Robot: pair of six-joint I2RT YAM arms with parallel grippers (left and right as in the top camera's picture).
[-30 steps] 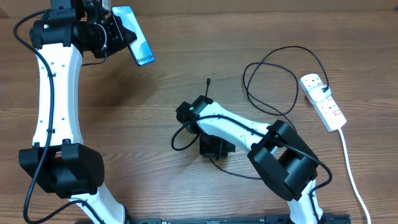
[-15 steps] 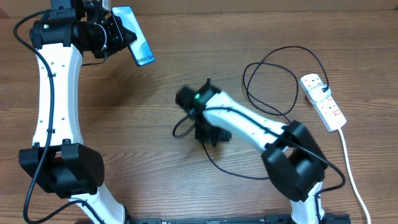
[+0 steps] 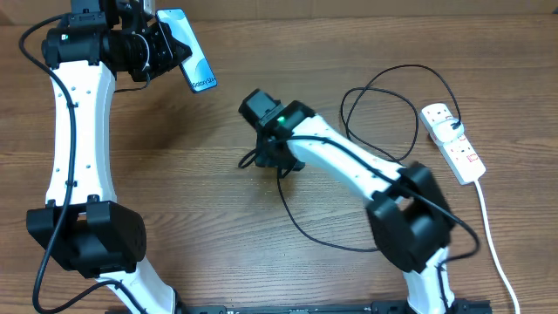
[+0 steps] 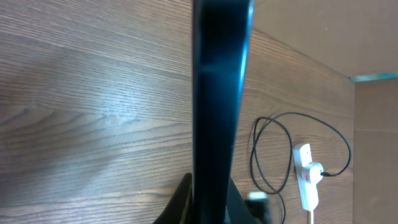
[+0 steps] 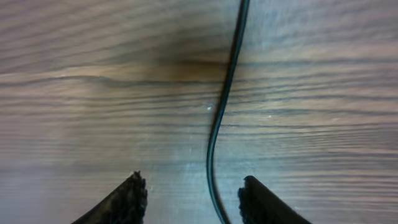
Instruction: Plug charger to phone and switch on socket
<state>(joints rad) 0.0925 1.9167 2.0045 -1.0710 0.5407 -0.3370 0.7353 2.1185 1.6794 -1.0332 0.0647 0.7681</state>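
Note:
My left gripper (image 3: 161,44) is shut on the phone (image 3: 190,51), held off the table at the far left with its blue screen showing. In the left wrist view the phone (image 4: 217,93) stands edge-on between the jaws of the left gripper (image 4: 211,202). The charger's thin black cable (image 3: 384,113) loops across the table from the white socket (image 3: 455,146) at the right. My right gripper (image 5: 191,190) hangs open just above the wood, the cable (image 5: 221,124) running between its fingers without being pinched. Overhead, the right gripper (image 3: 275,157) sits near mid-table and hides the cable's small tip.
A thick white cord (image 3: 493,235) leads from the socket to the near right edge. The socket (image 4: 305,180) and cable loop (image 4: 267,155) also show beyond the phone in the left wrist view. A slack run of cable (image 3: 301,228) lies under the right arm.
The right gripper has opened and swung from mid-table toward the far side, now covering the cable tip. The left arm and phone have not moved.

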